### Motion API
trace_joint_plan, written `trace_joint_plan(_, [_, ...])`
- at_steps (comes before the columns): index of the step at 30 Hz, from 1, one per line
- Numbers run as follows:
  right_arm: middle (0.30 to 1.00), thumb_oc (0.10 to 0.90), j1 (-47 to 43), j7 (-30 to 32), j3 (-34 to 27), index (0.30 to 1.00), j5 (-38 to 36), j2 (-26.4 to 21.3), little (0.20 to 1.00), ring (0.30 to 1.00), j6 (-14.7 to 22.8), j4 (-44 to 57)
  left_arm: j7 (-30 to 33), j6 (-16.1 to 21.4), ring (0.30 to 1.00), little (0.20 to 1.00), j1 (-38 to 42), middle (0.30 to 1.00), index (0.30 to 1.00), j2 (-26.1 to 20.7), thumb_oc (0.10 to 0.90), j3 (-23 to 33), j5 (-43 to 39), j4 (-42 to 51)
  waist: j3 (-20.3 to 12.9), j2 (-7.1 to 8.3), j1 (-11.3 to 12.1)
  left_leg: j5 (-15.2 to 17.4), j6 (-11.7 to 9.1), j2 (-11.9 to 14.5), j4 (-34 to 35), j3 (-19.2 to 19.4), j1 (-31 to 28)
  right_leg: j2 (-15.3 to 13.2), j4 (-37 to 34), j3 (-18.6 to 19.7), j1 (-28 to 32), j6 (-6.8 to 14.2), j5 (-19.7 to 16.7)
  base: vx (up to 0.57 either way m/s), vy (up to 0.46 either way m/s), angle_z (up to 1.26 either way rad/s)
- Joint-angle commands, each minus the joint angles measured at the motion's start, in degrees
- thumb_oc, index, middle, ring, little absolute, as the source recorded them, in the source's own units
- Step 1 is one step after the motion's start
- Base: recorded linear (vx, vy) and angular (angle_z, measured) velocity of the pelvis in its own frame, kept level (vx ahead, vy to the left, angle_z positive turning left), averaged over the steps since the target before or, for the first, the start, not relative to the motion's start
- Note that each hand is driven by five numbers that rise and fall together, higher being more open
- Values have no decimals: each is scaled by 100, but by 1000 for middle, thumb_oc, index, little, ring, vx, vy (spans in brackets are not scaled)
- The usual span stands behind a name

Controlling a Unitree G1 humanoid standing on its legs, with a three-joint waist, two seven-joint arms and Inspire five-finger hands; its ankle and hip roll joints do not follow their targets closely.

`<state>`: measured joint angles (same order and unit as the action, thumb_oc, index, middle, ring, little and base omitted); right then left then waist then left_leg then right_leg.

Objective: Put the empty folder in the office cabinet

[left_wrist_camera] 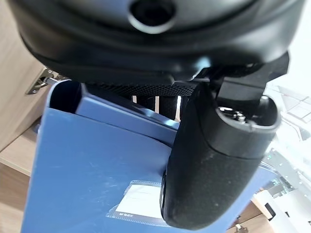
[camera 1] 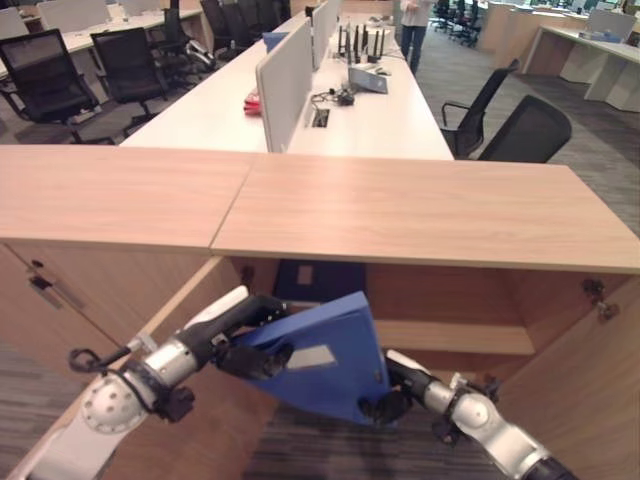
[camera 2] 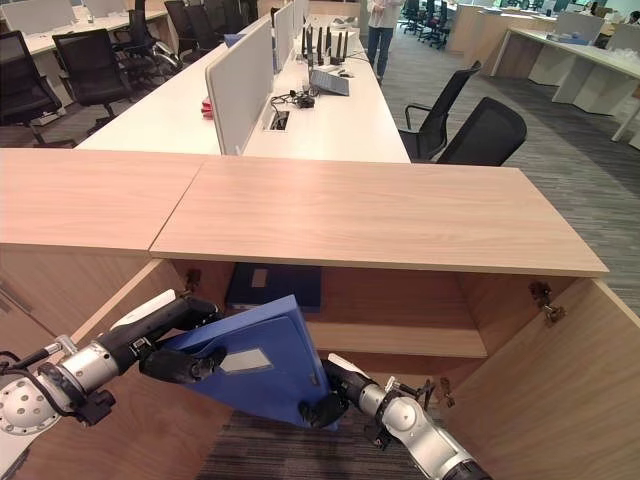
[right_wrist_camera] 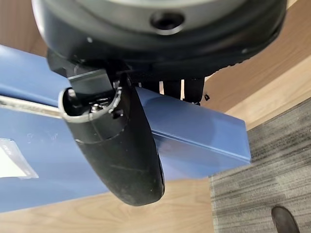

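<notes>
The blue folder (camera 1: 325, 358) hangs tilted just before the open cabinet (camera 1: 450, 300), pinched by the left hand (camera 1: 250, 350), with the right hand (camera 1: 388, 400) closing on the opposite edge

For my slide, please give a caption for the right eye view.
The left robot hand holds, and the right closes on, a blue folder before the open wooden cabinet.

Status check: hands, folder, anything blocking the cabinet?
Left hand clamped on blue folder, right hand still closing on it. Folder tilted, in front of open cabinet. Dark folder already inside, behind it.
</notes>
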<state>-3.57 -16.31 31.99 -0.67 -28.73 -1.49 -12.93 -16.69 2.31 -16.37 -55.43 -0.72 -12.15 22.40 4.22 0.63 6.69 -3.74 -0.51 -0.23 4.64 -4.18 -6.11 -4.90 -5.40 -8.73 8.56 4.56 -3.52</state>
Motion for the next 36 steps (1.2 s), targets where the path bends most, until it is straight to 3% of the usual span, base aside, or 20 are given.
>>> trace_joint_plan(1, [300, 400, -560, -118, 414, 300, -1031, 596, 300, 300, 437, 513, 133, 1081, 300, 300, 1170, 300, 300, 483, 400, -328, -1131, 1010, -308, 181, -40, 622, 86, -141, 36, -149, -172, -157, 40, -233, -62, 144, 115, 0, 0, 0])
trace_joint_plan(3, [300, 400, -474, -54, 369, 300, -1213, 672, 300, 300, 427, 468, 143, 1060, 300, 300, 1171, 300, 300, 516, 400, -373, -1153, 993, -305, 182, -44, 622, 86, -141, 36, -150, -174, -158, 40, -233, -59, 145, 114, 0, 0, 0])
trace_joint_plan(7, [300, 400, -66, 40, 208, 300, -2737, 1072, 300, 300, 298, 252, 162, 955, 300, 300, 1135, 300, 300, 702, 400, -612, -1249, 848, -288, 184, -75, 617, 79, -147, 36, -134, -179, -163, 40, -249, -61, 147, 101, 0, 0, 0])
trace_joint_plan(8, [300, 400, -67, 38, 207, 300, -2751, 1071, 300, 300, 300, 248, 163, 958, 300, 300, 1139, 300, 300, 699, 400, -620, -1248, 843, -291, 187, -72, 618, 79, -147, 36, -135, -179, -163, 40, -249, -61, 147, 102, 0, 0, 0])
trace_joint_plan(10, [300, 400, 159, -15, 225, 300, -3722, 1221, 300, 300, 189, 114, 172, 888, 300, 300, 997, 300, 300, 786, 400, -658, -1198, 655, -262, 209, -24, 611, 66, -143, 36, -136, -173, -170, 40, -256, -71, 153, 88, 0, 0, 0])
trace_joint_plan(11, [300, 400, 161, -15, 229, 300, -3730, 1216, 300, 300, 189, 115, 173, 889, 498, 498, 989, 498, 498, 788, 532, -655, -1195, 656, -267, 207, -27, 612, 66, -143, 36, -136, -173, -170, 40, -256, -71, 153, 88, 0, 0, 0])
trace_joint_plan(12, [300, 400, 206, 0, 206, 300, -3816, 1196, 300, 300, 186, 139, 204, 882, 900, 900, 903, 900, 900, 850, 800, -622, -1159, 608, -258, 219, -13, 614, 63, -144, 36, -142, -173, -171, 40, -260, -76, 152, 89, 0, 0, 0])
trace_joint_plan(16, [300, 400, 496, 42, -185, 300, -3956, 961, 300, 300, 189, 450, 257, 817, 900, 900, 485, 900, 900, 1103, 800, -442, -1140, 413, -236, 240, -13, 613, 64, -146, 36, -146, -162, -174, 40, -272, -79, 149, 87, 0, 0, 0])
trace_joint_plan(18, [300, 400, 887, 19, -754, 300, -3938, 690, 300, 300, 208, 863, 205, 764, 900, 900, 122, 900, 900, 1259, 800, -247, -1146, 220, -214, 258, -45, 619, 70, -146, 36, -143, -159, -181, 40, -275, -88, 153, 86, -3, 6, 5])
trace_joint_plan(19, [300, 400, 1280, 72, -1341, 300, -3886, 496, 300, 300, 229, 1144, 123, 694, 900, 900, -261, 900, 900, 1448, 800, -74, -1173, 23, -213, 273, -76, 633, 84, -153, 36, -140, -154, -187, 40, -290, -95, 160, 87, 2, 6, 5])
trace_joint_plan(21, [300, 400, 1611, 130, -1912, 300, -3895, 435, 300, 300, 221, 1297, 103, 592, 900, 900, -640, 900, 900, 1712, 800, 109, -1216, -272, -225, 264, -103, 637, 94, -154, 36, -136, -143, -186, 40, -303, -106, 163, 92, 0, 0, 0])
trace_joint_plan(22, [300, 400, 1615, 131, -1913, 300, -3895, 433, 300, 300, 219, 1301, 103, 592, 900, 900, -641, 900, 900, 1713, 800, 108, -1215, -271, -227, 263, -103, 637, 94, -154, 36, -137, -142, -186, 40, -303, -107, 163, 92, 0, 0, 0])
trace_joint_plan(23, [300, 400, 1813, 173, -2436, 300, -3928, 446, 300, 300, 250, 1299, 51, 475, 900, 900, -985, 900, 900, 2034, 800, 305, -1358, -559, -225, 280, -122, 639, 107, -155, 36, -142, -131, -190, 40, -295, -113, 160, 92, 0, 0, 0])
trace_joint_plan(26, [300, 400, 1949, 257, -3006, 300, -3908, 528, 300, 300, 234, 1152, 20, 282, 900, 900, -1321, 900, 900, 2486, 800, 445, -1480, -1173, -238, 291, -138, 647, 130, -158, 36, -151, -111, -185, 40, -299, -133, 156, 88, 0, 0, 0])
trace_joint_plan(32, [300, 400, 1662, 509, -3385, 300, -3863, 598, 300, 300, 265, 825, -192, 141, 900, 900, -1442, 900, 900, 2518, 800, 491, -1314, -1554, -220, 270, -141, 653, 146, -158, 36, -143, -86, -174, 40, -284, -163, 150, 89, -4, 2, -1])
trace_joint_plan(36, [300, 400, 1434, 694, -3508, 300, -4018, 740, 300, 300, 374, 697, -194, -39, 900, 900, -1395, 900, 900, 2780, 800, 362, -1618, -1981, -196, 265, -132, 648, 155, -166, 36, -156, -80, -156, 40, -264, -166, 128, 91, -1, 1, 4])
